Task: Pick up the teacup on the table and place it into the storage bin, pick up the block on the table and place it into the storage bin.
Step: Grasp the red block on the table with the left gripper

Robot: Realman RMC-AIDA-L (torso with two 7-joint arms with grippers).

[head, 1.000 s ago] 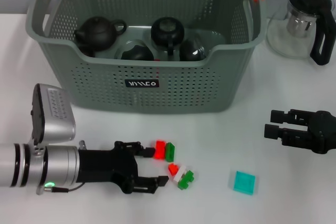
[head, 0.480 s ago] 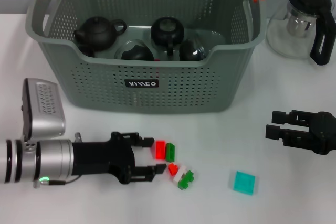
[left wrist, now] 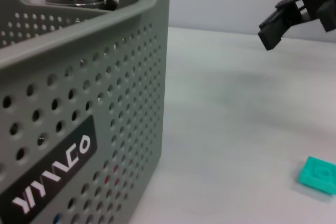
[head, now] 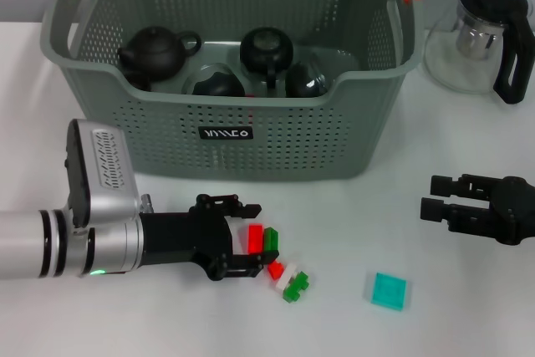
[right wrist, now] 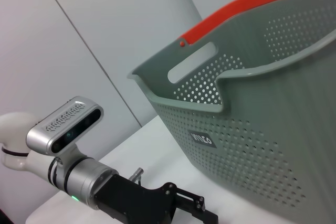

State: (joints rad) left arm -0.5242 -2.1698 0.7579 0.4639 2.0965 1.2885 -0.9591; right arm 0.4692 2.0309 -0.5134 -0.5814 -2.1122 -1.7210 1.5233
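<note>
Blocks (head: 261,240) lie on the table at three o'clock of the left gripper (head: 247,241), whose open fingers straddle the red one; right gripper (head: 430,197) idles, open, well apart.

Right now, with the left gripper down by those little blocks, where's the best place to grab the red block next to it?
Probably across the two short ends of the red block, coming in low from the robot's left, where the left gripper already straddles it with fingers open. The block lies flat on the table, apart from the red, white and green piece nearer the robot.
</note>
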